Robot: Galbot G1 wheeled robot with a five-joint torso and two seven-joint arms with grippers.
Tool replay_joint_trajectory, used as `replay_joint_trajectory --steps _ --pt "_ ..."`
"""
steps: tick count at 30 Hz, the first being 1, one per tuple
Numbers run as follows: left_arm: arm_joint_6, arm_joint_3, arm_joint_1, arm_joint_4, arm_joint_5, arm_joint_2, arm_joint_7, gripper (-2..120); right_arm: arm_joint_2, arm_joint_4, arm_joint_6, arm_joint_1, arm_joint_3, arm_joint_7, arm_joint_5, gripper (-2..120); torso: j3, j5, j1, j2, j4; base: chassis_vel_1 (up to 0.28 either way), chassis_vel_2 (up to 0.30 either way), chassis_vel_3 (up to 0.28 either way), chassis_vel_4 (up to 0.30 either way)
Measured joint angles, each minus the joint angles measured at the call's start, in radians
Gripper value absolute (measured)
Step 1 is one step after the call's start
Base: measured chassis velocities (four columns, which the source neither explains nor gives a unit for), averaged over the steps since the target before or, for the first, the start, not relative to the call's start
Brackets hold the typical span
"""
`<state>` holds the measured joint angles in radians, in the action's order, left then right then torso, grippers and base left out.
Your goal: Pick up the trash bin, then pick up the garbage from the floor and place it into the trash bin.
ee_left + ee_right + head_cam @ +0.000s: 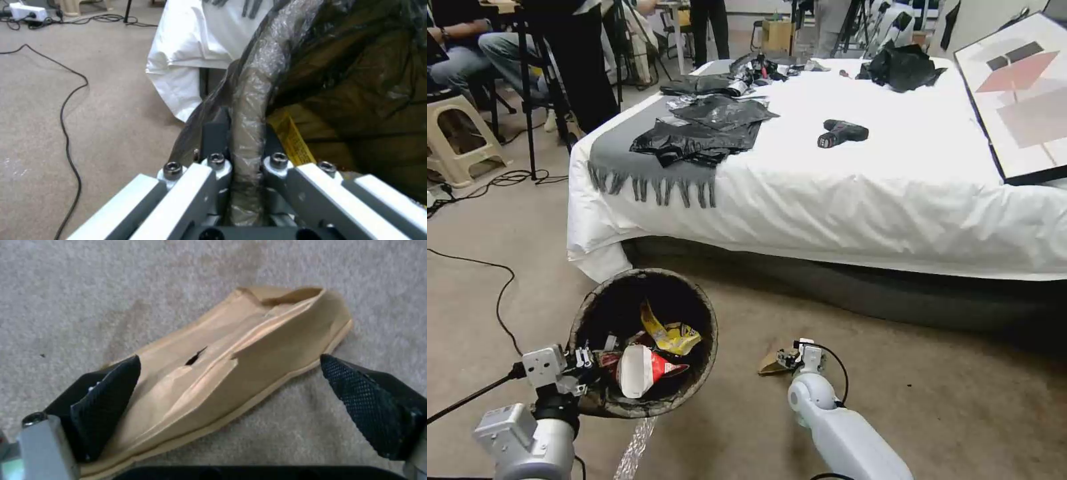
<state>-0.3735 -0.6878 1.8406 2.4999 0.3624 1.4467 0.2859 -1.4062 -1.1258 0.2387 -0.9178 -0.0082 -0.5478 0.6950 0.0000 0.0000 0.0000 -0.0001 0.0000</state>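
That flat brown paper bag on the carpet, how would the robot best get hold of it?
Probably across the middle, from straight above. The brown paper bag lies flattened on the carpet, with a raised fold along its length to pinch. The right hand hangs open over it, one finger either side; the left hand grips the trash bin.

A bed (894,200) with a white sheet stands on beige carpet (960,400), a grey fringed throw (620,157) draped over its near left corner. On it lie black plastic bags (700,130), a dark drill (842,133), a black cloth heap (902,67) near the far edge, and a framed picture (1020,93) at the right. A black cable (500,293) trails over the carpet at left, near a beige stool (457,137) and a tripod (530,87).
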Motion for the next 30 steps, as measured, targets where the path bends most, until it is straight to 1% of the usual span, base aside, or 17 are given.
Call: replay_joint_trajectory --steps 8,11,13,14,15,16,17,18,19,20,22,23,25,26,28,30 --pt "0.0 0.001 0.001 0.0 0.0 -0.001 0.0 3 -0.005 0.034 -0.009 0.008 0.006 0.022 0.015 100 0.0 -0.0001 0.0 0.0 0.0 0.0 0.0 0.0 0.0" --pt "0.0 0.001 0.001 0.0 0.0 -0.001 -0.001 3 -0.009 0.044 -0.011 0.012 0.007 0.026 0.016 97 0.0 0.0 0.0 0.0 0.0 0.0 0.0 0.0 0.0" --pt "0.0 0.001 0.002 0.0 0.0 -0.001 -0.001 3 -0.01 0.047 -0.012 0.014 0.008 0.026 0.016 92 0.0 0.0 0.0 0.0 0.0 0.0 0.0 0.0 0.0" --pt "0.0 0.001 0.002 0.0 0.0 -0.001 -0.001 3 -0.012 0.048 -0.013 0.014 0.008 0.026 0.016 84 0.0 -0.0001 0.0 0.0 0.0 0.0 0.0 0.0 0.0" --pt "0.0 0.001 0.002 0.0 0.0 -0.001 -0.001 3 -0.012 0.048 -0.013 0.014 0.008 0.026 0.016 84 0.0 -0.0001 0.0 0.0 0.0 0.0 0.0 0.0 0.0" --pt "0.0 0.001 0.002 0.0 0.0 0.0 -0.001 3 -0.012 0.048 -0.013 0.014 0.008 0.026 0.016 79 0.0 0.0 0.0 0.0 0.0 0.0 0.0 0.0 0.0" --pt "0.0 0.001 0.002 0.0 -0.001 0.0 -0.001 3 -0.012 0.047 -0.013 0.014 0.008 0.025 0.016 78 0.0 0.0 0.0 0.0 0.0 0.0 0.0 0.0 0.0" --pt "0.0 0.001 0.002 0.0 -0.001 0.0 -0.001 3 -0.012 0.043 -0.013 0.013 0.007 0.025 0.016 71 0.0 0.0 0.0 0.0 0.0 0.0 0.0 0.0 0.0" --pt "0.0 0.001 0.002 0.0 -0.001 0.0 -0.001 3 -0.011 0.041 -0.013 0.013 0.007 0.025 0.016 68 0.0 0.0 0.0 0.0 0.0 0.0 0.0 0.0 0.0" --pt "0.0 0.001 0.002 0.0 -0.001 0.0 -0.001 3 -0.011 0.041 -0.013 0.013 0.007 0.025 0.016 68 0.0 0.0 0.0 0.0 0.0 0.0 0.0 0.0 0.0" --pt "0.0 0.001 0.001 0.0 -0.001 -0.001 -0.001 3 -0.01 0.037 -0.012 0.011 0.007 0.024 0.016 59 0.0 0.0 0.0 0.0 0.0 0.0 0.0 0.0 0.0" --pt "0.0 0.001 0.001 0.0 -0.001 -0.001 -0.001 3 -0.01 0.036 -0.012 0.011 0.007 0.023 0.016 52 0.0 0.0 0.0 0.0 0.0 0.0 0.0 0.0 0.0" --pt "0.0 0.001 0.001 0.0 -0.001 -0.001 -0.001 3 -0.01 0.036 -0.012 0.011 0.007 0.023 0.016 51 0.0 0.0 0.0 0.0 0.0 0.0 0.0 0.0 0.0" --pt "0.0 0.001 0.001 0.0 -0.001 0.0 -0.001 3 -0.01 0.034 -0.012 0.011 0.008 0.022 0.015 44 0.0 0.0 0.0 0.0 0.0 0.0 0.0 0.0 0.0" --pt "0.0 0.001 0.001 0.0 -0.001 0.0 -0.001 3 -0.01 0.033 -0.012 0.011 0.008 0.022 0.015 42 0.0 0.0 0.0 0.0 0.0 0.0 0.0 0.0 0.0" --pt "0.0 0.002 0.001 0.0 -0.001 0.0 -0.001 3 -0.006 0.03 -0.012 0.01 0.008 0.022 0.015 28 0.0 0.0 0.0 0.0 0.0 0.0 0.0 0.0 0.0"
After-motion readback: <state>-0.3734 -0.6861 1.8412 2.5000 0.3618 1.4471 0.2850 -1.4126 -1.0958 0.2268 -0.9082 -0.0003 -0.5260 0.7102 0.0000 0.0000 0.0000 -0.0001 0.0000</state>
